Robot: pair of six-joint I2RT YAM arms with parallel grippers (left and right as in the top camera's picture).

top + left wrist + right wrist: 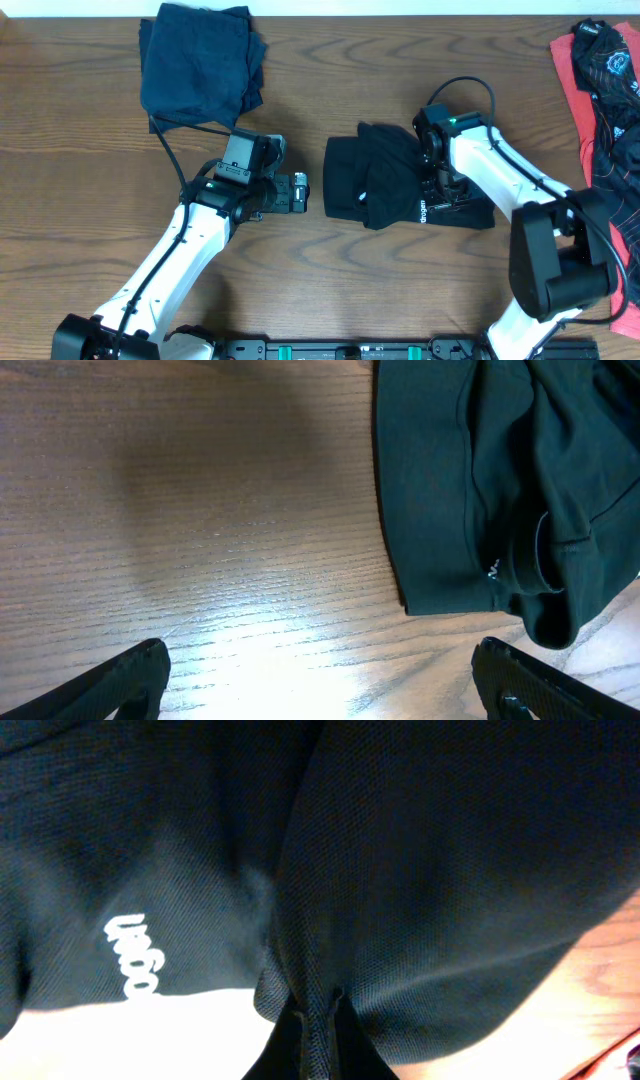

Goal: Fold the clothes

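A black T-shirt (385, 180) with small white lettering (423, 210) lies bunched at the table's middle. My right gripper (437, 160) is shut on a pinched fold of this black T-shirt (420, 870); the fabric runs up between the two fingers (318, 1025), white lettering (135, 955) at the left. My left gripper (300, 192) stands open just left of the shirt, nothing between its fingers; its dark fingertips (130, 678) frame bare wood, and the shirt's edge (450, 480) lies ahead at the upper right.
A folded dark navy shirt (198, 62) sits at the back left. A heap of black and coral-red clothes (608, 90) lies at the right edge. A black cable (170, 150) runs from the left arm past the navy shirt.
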